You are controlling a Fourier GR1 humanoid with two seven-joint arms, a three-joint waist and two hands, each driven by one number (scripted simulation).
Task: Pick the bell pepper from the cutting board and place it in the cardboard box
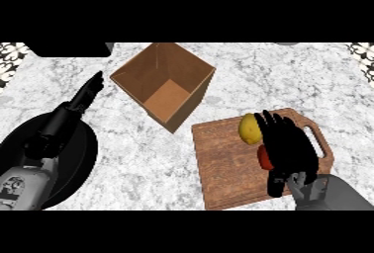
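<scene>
A: Status?
B: Grasp step. Cardboard box [164, 84] stands open on the tabletop [146, 163], well apart from the cutting board [226, 158]. My right hand [288, 148] is over the board.
A: Fingers?
B: Straight, holding nothing. Bell pepper [262, 158] shows red at my palm's left edge, mostly hidden; a yellow fruit [250, 128] lies beside my fingers.
A: Next?
B: Probably curl round it, lift, carry to the box.

1. Worktop [131, 148]: white-grey speckled marble, fills the view.
2. Box [164, 84]: open brown cardboard, top centre, sits directly on the worktop, tilted corner-on.
3. Board [230, 168]: wooden cutting board with a handle slot at its right side, lower right, just beside the box, apart from it.
4. Black round plate [73, 163]: at the left edge, on the worktop, well apart from the board.
</scene>
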